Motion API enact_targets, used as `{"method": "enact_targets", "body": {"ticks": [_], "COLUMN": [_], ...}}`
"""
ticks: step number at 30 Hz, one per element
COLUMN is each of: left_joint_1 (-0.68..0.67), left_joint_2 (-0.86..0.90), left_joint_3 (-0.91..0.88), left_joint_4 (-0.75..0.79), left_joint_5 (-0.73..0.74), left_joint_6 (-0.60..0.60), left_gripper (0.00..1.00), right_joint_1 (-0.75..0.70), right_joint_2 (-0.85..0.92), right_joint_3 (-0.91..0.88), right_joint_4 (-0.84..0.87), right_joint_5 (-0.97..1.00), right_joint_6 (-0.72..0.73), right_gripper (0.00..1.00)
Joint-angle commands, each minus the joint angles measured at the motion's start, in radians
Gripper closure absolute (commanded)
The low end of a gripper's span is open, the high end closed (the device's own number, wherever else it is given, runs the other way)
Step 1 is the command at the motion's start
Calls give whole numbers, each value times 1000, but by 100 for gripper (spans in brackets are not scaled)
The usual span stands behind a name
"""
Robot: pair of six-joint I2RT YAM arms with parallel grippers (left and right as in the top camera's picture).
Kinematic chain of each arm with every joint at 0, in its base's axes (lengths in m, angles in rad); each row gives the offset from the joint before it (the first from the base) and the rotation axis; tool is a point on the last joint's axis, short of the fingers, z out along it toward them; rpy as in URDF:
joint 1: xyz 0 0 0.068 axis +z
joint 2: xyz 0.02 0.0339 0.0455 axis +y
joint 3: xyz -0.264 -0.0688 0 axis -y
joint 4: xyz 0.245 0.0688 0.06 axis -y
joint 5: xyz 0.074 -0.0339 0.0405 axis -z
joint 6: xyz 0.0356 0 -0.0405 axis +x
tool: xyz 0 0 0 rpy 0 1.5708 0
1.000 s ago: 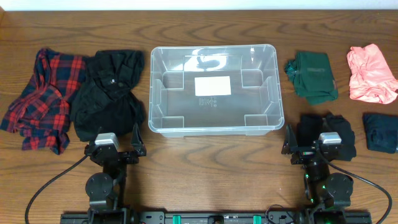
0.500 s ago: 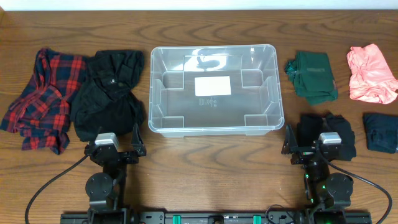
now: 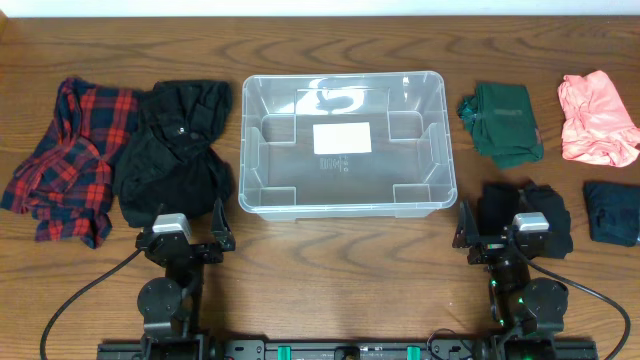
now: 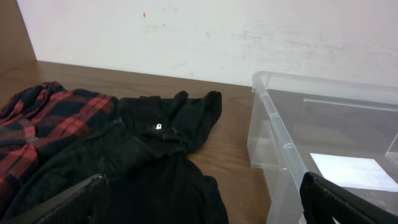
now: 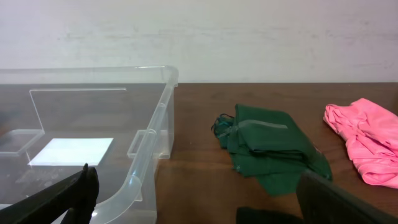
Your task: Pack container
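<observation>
Where the bench's left edge carries a plaid shirt point(image 3: 65, 155) and a black garment point(image 3: 175, 150), the left gripper point(image 3: 185, 230) stands released; the container point(image 3: 340, 76) sits mid-bench; the right gripper point(image 3: 500, 232) is likewise released; green cloth point(image 3: 505, 122) and pink cloth point(image 3: 598, 118) lie toward the right edge.

A brown wooden table point(image 3: 330, 270) holds piles of clothes. By the left edge lies a crumpled red and black checked shirt point(image 3: 65, 155). A crumpled black cloth top point(image 3: 175, 150) touches its right side. Toward the far right corner lies a folded dark green cloth point(image 3: 505, 122), and near it a bunched pink cloth point(image 3: 598, 120) by the right edge. Closer to the near edge sit a black cloth heap point(image 3: 552, 205) and a dark blue cloth point(image 3: 612, 212). A white wall point(image 4: 217, 31) stands behind.
</observation>
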Motion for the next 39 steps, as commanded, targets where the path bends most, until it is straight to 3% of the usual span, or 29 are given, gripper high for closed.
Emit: {"method": "enact_targets", "body": {"ticks": [1, 34, 39], "left_joint_1": [4, 4, 4], "left_joint_2": [-5, -5, -5], "left_joint_3": [-16, -16, -16], "left_joint_4": [-37, -37, -37], "left_joint_5": [3, 3, 3], "left_joint_6": [-12, -12, -12], "left_gripper": [2, 2, 2], "right_joint_1": [-7, -7, -7], "right_joint_2": [-11, -11, -10], "right_joint_3": [-3, -3, 23], "right_joint_4": [-3, 51, 56], "right_joint_5": [3, 49, 44], "right_joint_6": [-16, -45, 127], "right_gripper": [1, 1, 1]}}
